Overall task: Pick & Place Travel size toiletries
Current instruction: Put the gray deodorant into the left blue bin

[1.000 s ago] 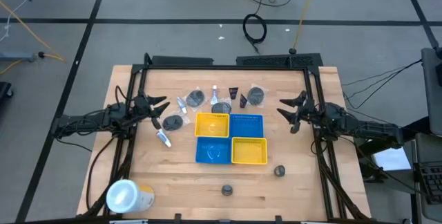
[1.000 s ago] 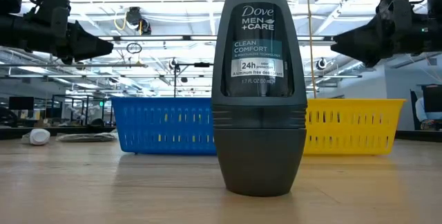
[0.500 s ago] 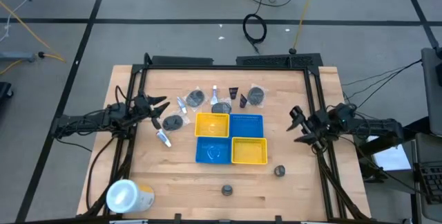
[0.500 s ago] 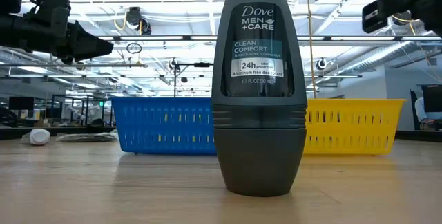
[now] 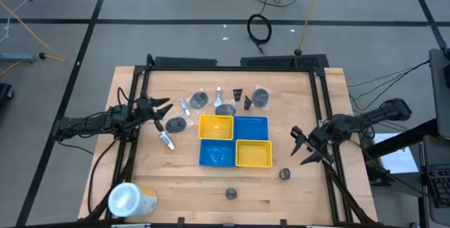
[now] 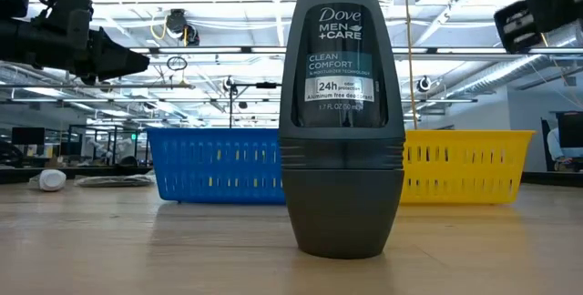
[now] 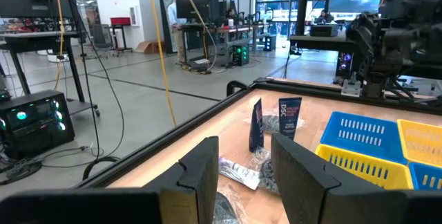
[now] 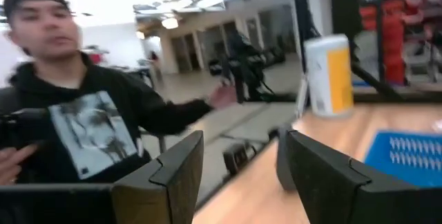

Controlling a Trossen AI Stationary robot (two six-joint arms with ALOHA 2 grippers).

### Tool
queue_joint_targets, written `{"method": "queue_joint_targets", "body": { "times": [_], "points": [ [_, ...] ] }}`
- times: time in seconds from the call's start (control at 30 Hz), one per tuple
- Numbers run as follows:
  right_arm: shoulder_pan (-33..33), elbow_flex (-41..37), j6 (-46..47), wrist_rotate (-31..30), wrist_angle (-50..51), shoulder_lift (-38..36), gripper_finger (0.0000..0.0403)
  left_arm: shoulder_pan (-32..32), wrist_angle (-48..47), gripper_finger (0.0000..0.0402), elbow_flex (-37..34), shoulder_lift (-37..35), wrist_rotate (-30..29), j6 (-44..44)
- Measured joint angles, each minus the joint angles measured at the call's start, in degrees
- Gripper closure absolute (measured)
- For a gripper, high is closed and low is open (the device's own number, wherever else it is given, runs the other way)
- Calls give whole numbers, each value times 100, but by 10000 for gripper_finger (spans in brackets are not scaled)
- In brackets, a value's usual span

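The toiletries lie on the table beyond the trays: dark round pieces in clear wrappers (image 5: 200,100) (image 5: 261,97) (image 5: 175,124), white tubes (image 5: 166,141) (image 5: 185,105), and small dark bottles (image 5: 238,94) (image 7: 290,117). Two dark roll-ons stand near the front, one (image 5: 285,174) right of the trays and one (image 5: 230,193) at the near edge, which fills the low view (image 6: 342,117). My left gripper (image 5: 163,110) is open and empty above the left-hand items. My right gripper (image 5: 301,147) is open and empty, right of the trays, above the table.
Four square trays sit mid-table: yellow (image 5: 216,127), blue (image 5: 251,127), blue (image 5: 216,153), yellow (image 5: 254,153). A white-topped yellow cylinder (image 5: 130,201) stands at the near left corner. A person in a black hoodie (image 8: 90,127) shows beyond the table.
My right gripper has gone toward the table's near edge and turned from pointing left to pointing slantwise toward the near left, while its arm has folded back to the right. It stays open. My left gripper and all the items have kept still.
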State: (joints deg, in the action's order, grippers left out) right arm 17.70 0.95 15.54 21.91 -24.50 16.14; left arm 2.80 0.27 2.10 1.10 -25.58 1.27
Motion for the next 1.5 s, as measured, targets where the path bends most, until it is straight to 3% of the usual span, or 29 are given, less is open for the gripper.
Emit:
{"method": "queue_joint_targets", "body": {
  "times": [0.2,0.4,0.6,0.83,1.1,1.37,1.5],
  "points": [
    [601,0,38,-1018,-78,824,206,1,0,270,-2,0,0,-1],
    [1028,0,403,-1177,-92,1492,206,0,-2,270,0,1,0,-2],
    [1398,0,368,-1841,-104,1849,206,1,0,270,-2,0,2,-3],
    [1716,0,355,-1935,-254,2053,206,-1,0,270,1,0,0,-1],
    [2031,0,330,-2631,-276,2334,206,1,0,270,0,0,2,-1],
    [2283,0,349,-2645,-688,2714,206,-1,0,270,0,1,2,-1],
    [2369,0,408,-2983,-770,2920,206,1,0,270,-1,0,2,-1]
  ]
}}
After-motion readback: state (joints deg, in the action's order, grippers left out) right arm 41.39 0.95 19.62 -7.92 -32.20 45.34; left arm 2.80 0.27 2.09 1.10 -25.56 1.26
